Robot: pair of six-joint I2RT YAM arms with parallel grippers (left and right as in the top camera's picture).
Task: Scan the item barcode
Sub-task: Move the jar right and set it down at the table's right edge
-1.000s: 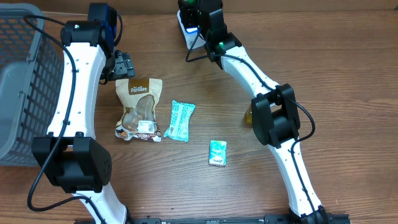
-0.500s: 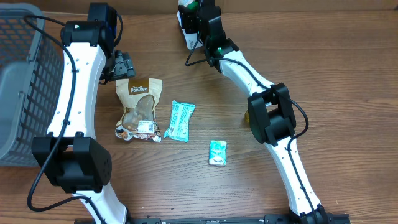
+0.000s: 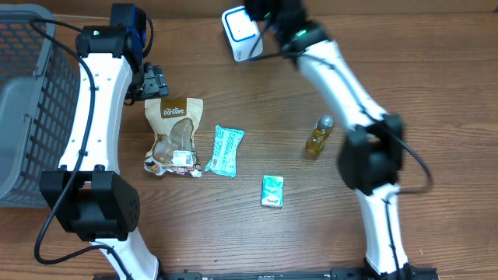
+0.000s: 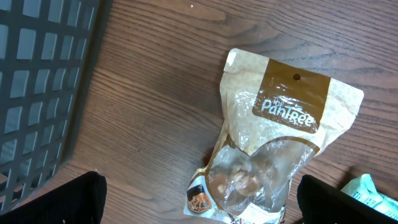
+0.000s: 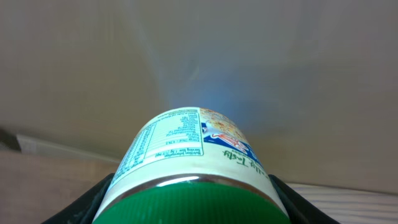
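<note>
Stretching beside the scanner (image 3: 240,33), right jaws grip a jar (image 5: 186,155); left jaws gape open.

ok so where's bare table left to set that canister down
For the canister, widest bare wood: the far right past the right arm. Also the middle between the scanner and the teal packet, and the strip on the base side of the snack pouch, teal packet and green pack. Crowded: pouch and packet side by side beside the left arm.
</note>
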